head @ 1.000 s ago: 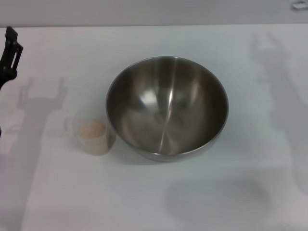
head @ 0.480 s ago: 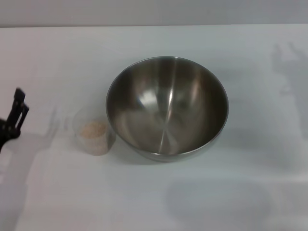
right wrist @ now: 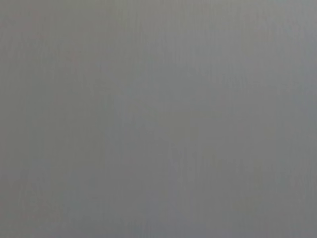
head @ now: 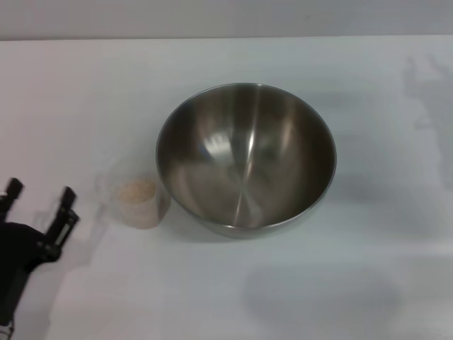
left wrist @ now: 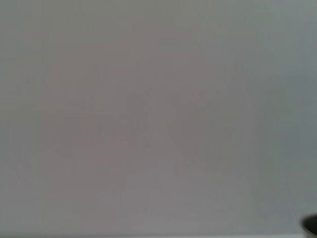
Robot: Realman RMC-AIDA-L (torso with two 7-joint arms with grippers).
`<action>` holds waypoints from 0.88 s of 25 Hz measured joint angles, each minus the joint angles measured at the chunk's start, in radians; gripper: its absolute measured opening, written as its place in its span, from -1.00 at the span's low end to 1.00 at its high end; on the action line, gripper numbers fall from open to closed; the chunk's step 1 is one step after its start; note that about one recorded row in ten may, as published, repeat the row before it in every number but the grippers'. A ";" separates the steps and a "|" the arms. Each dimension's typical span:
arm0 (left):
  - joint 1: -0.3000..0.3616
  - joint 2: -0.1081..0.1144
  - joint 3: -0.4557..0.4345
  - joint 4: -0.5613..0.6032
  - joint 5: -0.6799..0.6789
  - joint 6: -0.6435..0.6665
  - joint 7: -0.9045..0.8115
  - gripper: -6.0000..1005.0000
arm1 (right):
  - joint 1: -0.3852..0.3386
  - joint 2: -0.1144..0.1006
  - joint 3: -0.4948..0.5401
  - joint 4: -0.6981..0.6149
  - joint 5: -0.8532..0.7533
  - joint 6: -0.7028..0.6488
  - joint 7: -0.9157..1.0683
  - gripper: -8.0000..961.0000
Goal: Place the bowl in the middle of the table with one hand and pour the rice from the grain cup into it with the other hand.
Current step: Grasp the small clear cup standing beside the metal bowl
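The large steel bowl stands upright near the middle of the white table, and no rice shows inside it. The small clear grain cup stands upright just left of the bowl, with beige rice in it. My left gripper is open and empty at the lower left of the head view, a short way left of the cup and apart from it. My right gripper is out of view. Both wrist views show mostly blank grey surface, with a dark object at the lower right corner of the left one.
The table's far edge runs along the top of the head view. Arm shadows lie on the table at the right and at the lower middle.
My left gripper has moved from the far left edge down and toward the near side, ending close to the left of the cup. The bowl and cup have not moved.
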 joint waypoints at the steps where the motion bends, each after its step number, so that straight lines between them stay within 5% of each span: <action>1: -0.004 0.000 0.016 0.000 0.000 -0.013 0.001 0.62 | 0.002 -0.002 0.000 0.001 0.000 0.000 -0.004 -0.19; 22: -0.085 -0.003 0.034 0.001 -0.008 -0.155 0.009 0.62 | -0.003 -0.008 0.013 0.009 -0.003 -0.009 -0.010 -0.16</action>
